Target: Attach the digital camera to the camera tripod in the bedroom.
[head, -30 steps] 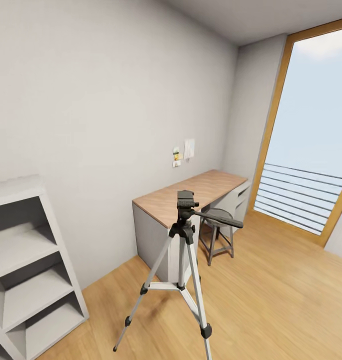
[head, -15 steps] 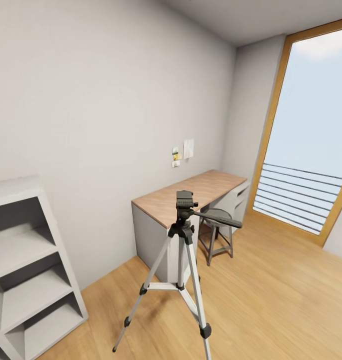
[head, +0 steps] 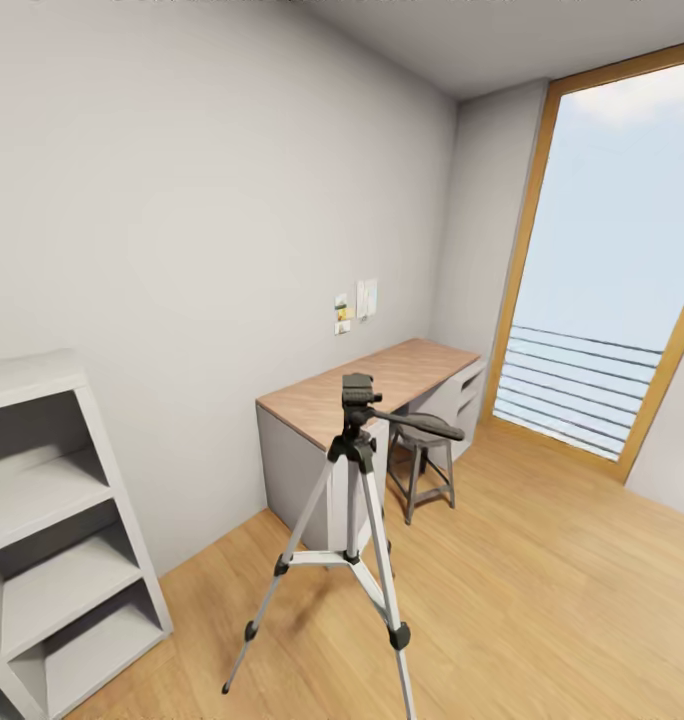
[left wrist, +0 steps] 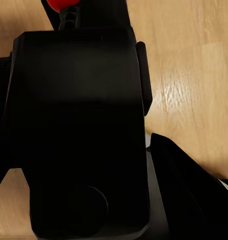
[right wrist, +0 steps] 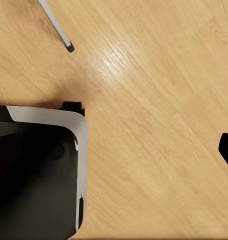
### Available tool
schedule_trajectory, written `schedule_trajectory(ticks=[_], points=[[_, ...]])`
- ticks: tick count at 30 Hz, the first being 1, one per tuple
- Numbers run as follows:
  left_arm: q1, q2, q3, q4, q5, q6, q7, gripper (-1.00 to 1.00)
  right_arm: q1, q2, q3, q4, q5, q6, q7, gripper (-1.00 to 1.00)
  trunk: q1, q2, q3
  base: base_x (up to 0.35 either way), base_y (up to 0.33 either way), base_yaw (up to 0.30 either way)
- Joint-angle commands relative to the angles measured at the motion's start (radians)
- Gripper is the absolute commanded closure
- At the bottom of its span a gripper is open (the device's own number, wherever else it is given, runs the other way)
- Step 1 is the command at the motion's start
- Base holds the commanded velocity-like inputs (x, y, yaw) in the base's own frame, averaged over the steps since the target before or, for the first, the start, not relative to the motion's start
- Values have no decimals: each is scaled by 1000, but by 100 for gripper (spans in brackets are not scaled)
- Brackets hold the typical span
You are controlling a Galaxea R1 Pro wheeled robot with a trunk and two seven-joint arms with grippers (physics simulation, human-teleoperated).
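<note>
The camera tripod [head: 354, 520] stands upright on the light wood floor [head: 542, 600] of the bedroom, in the lower middle of the head view, with its three silver-grey legs spread and its black head on top. The long black pan handle [head: 414, 424] points away toward the window side. Just behind the tripod is the wood tabletop [head: 367, 388] against the pale grey wall, and a dark stool [head: 422, 465] stands tucked at its front. Some small papers [head: 356, 303] hang on the wall above it. A tall wood-framed window [head: 607, 270] is at the right, and grey open shelves [head: 52, 530] are at the left. In the left wrist view a big black boxy shape [left wrist: 79, 135] is very close over the floor; I cannot tell if the left claw is wide or narrow. In the right wrist view one tripod foot [right wrist: 69, 48] rests on the floor, and for the right claw I cannot tell its state
</note>
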Motion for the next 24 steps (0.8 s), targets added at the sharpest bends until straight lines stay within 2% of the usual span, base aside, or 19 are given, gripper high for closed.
schedule_trajectory(ticks=[1, 6, 14, 24], points=[[0, 0, -9, 0, 5, 1, 3, 100, -1, 0, 3, 3, 6, -3, 2, -100, 0, -1, 0, -65, 0, -2], [0, 0, -9, 1, 5, 1, 3, 100, -1, 1, 3, 3, 6, -3, 3, -100, 0, -1, 0, -66, 0, -1], [0, 0, -9, 0, 5, 1, 4, 100, -1, 1, 3, 3, 6, -2, 4, -100, 0, -1, 0, -193, 0, 0], [0, 1, -9, 0, 5, 1, 4, 100, -2, -3, 3, 3, 9, -4, 2, -100, 0, -1, -5, -24, 0, -15]])
